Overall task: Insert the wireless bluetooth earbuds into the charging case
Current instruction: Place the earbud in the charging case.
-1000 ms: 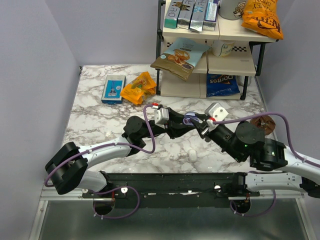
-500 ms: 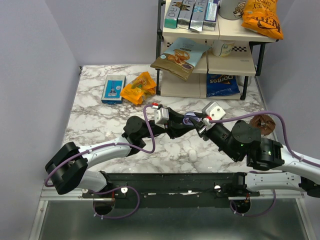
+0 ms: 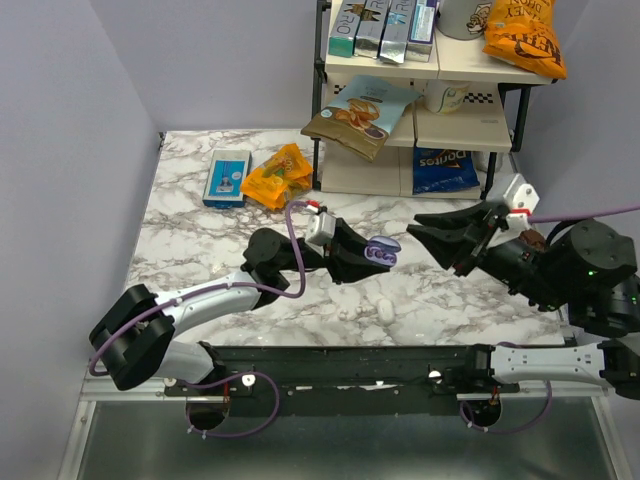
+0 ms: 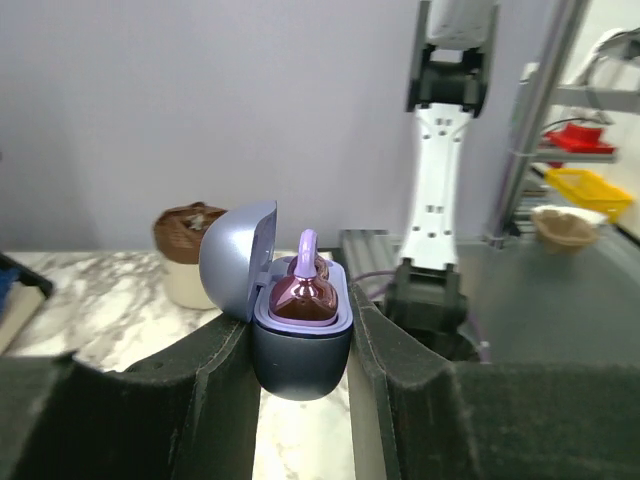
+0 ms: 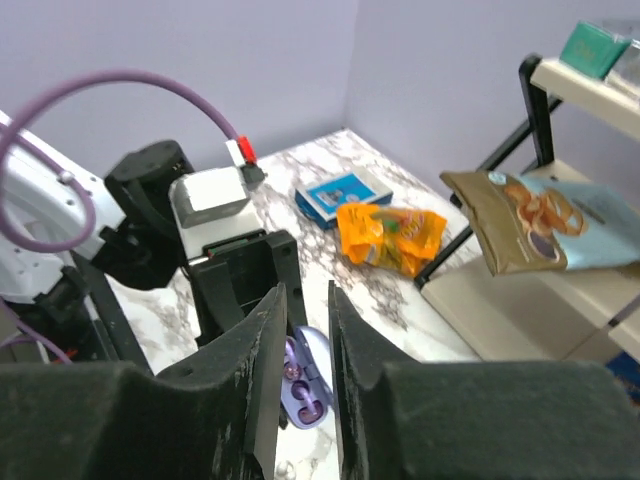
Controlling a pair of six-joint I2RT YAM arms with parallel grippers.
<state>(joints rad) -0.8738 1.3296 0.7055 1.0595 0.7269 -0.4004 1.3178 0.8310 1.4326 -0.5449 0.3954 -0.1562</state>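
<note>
My left gripper (image 3: 372,252) is shut on the charging case (image 3: 383,248), a blue-lilac shell held up over the middle of the table with its lid (image 4: 238,260) hinged open. In the left wrist view the case (image 4: 300,345) sits squeezed between both fingers, and a glossy purple earbud (image 4: 303,292) rests in its well, with a lilac stem standing up behind it. My right gripper (image 3: 428,233) hangs to the right of the case, apart from it, open by a narrow gap and empty. Through that gap the right wrist view shows the open case (image 5: 305,385) below.
A shelf rack (image 3: 505,110) with snack bags stands at the back right. An orange bag (image 3: 277,175) and a blue box (image 3: 227,177) lie at the back left. A brown cupcake-like thing (image 3: 527,243) sits at the right edge. A small white piece (image 3: 385,310) lies near the front.
My right gripper has pulled back to the right, away from the case it was touching, and its jaws have narrowed a little. The left gripper still holds the case, nearly unmoved.
</note>
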